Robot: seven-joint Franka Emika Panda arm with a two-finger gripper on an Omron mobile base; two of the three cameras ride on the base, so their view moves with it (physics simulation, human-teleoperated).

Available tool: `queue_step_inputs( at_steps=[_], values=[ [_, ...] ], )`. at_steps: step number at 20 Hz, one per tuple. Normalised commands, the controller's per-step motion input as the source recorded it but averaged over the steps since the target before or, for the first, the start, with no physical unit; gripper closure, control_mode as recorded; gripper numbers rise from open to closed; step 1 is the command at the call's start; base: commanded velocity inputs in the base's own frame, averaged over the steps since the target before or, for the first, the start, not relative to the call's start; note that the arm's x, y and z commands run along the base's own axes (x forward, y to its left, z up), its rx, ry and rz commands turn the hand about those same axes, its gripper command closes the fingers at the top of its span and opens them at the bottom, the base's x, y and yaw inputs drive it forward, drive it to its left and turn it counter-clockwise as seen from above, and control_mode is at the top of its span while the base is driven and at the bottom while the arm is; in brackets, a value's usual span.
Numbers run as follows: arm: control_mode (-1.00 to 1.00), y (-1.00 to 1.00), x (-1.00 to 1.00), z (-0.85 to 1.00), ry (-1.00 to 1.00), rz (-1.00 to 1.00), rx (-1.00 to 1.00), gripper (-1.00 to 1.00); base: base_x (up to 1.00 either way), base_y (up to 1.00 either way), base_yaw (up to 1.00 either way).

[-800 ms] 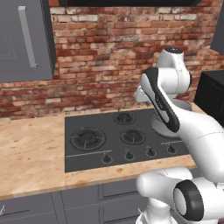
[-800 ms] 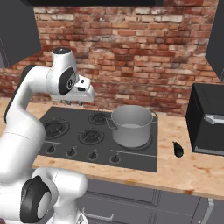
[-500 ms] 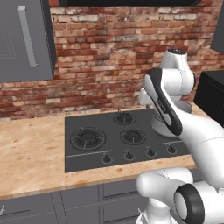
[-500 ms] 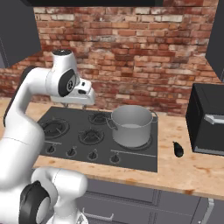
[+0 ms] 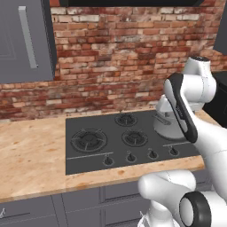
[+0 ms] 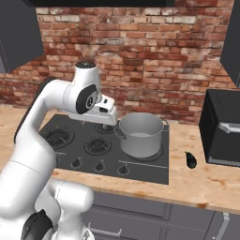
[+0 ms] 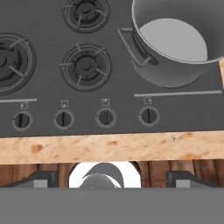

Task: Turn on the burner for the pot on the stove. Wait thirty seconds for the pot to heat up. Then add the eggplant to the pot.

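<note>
- Pot (image 6: 140, 134): upright on the stove (image 6: 70, 140), on the burner at 3 o'clock; interior holds nothing.
- Eggplant (image 6: 191, 160): lies on the wooden surface (image 6: 197, 183), at 3 o'clock of the pot, apart from it.
- Four knobs (image 7: 105, 117): row along the stove's front edge.
- Claw (image 6: 108, 111): above the burners, beside the pot; opening cannot be told, nothing seen in it.

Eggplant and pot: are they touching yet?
Apart. The right base view shows the eggplant lying on the wooden counter right of the stove, with bare counter between it and the pot.
</note>
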Motion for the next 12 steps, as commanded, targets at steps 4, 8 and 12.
queue_step_inputs(
  at_steps=[4,8,12],
  values=[
    [-1.00,-0.76,-0.33,-0.26,0.05,-0.01,0.04,-1.00,0.00,0.00,0.00],
    [-1.00,-0.31,-0.34,-0.53,0.09,-0.01,0.00,-1.00,0.00,0.00,0.00],
    [-1.00,-0.09,-0.15,-0.41,0.08,0.00,0.00,-1.00,0.00,0.00,0.00]
  ],
)
